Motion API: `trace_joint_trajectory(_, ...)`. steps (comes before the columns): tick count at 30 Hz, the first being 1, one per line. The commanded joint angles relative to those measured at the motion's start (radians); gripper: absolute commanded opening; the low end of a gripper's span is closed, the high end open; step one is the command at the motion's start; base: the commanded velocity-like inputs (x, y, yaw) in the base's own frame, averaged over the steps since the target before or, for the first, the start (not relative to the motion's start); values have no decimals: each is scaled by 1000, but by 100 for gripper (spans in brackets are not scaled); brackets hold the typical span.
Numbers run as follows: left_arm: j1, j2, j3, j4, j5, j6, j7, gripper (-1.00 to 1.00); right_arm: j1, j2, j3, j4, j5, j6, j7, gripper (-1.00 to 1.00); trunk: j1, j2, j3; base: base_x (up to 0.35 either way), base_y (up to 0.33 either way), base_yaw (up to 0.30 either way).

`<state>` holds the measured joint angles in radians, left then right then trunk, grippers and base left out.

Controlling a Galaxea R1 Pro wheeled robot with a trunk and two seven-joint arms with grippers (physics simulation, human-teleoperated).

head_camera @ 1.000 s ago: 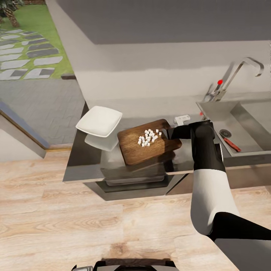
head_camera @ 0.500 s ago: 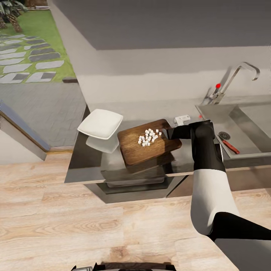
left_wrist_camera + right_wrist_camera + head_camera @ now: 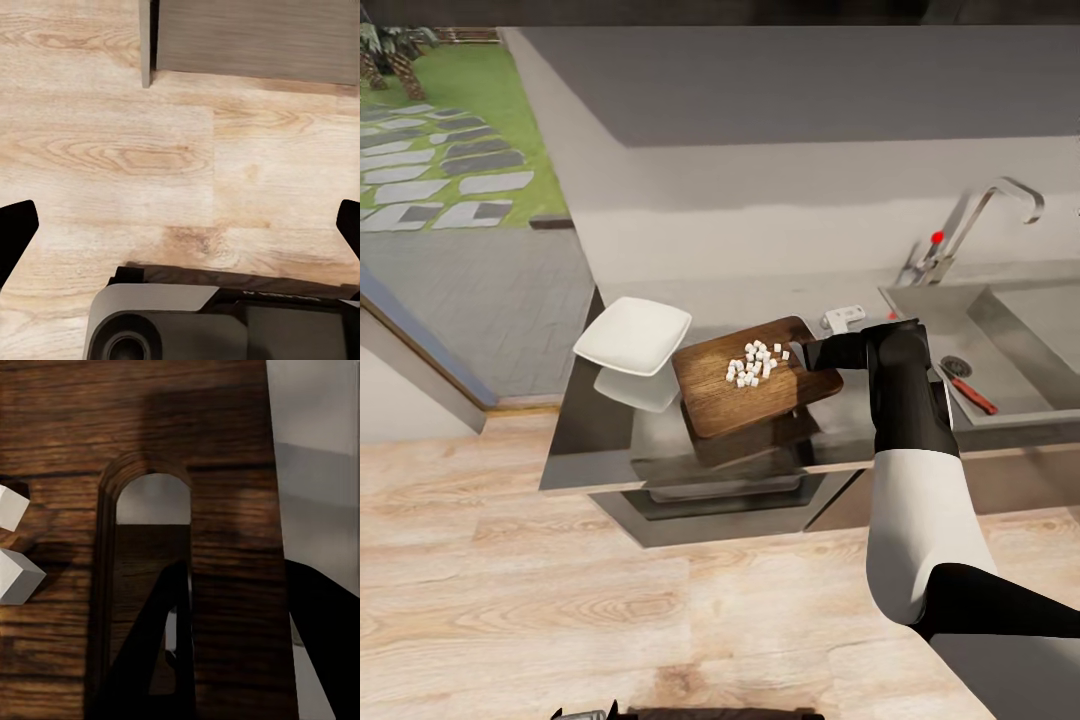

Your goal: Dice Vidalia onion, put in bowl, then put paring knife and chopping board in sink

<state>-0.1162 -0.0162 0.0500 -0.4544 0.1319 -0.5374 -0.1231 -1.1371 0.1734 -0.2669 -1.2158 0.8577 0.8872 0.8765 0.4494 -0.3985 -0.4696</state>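
While right fingers (image 3: 807,354) clamp the chopping board (image 3: 745,395), the bowl (image 3: 632,335) sits beside it.

A lawn (image 3: 465,80) with grey stepping stones (image 3: 430,185) is seen beyond a paved grey terrace (image 3: 470,300). A small white object (image 3: 843,318) is seen near the pale wall (image 3: 760,215). Light wood floor (image 3: 180,150) is seen below.
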Motion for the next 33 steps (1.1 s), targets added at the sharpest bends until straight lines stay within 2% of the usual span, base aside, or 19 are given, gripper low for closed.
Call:
trace_joint_trajectory(1,0,-1,5,0,8,-1,-10,100,-1,1,-3,-1,9,2,10,-100,1,-2,0,0,0,0)
trace_joint_trajectory(13,0,-1,5,0,8,-1,-10,100,-1,1,-3,-1,9,1,10,-100,1,-2,19,0,31,0)
trace_joint_trajectory(24,0,-1,5,0,8,0,-10,100,-1,1,-2,-1,9,1,10,-100,1,-2,36,10,259,0)
trace_joint_trajectory(33,0,-1,5,0,8,1,-10,100,-1,1,-2,-1,9,2,10,-100,1,-2,51,165,254,0)
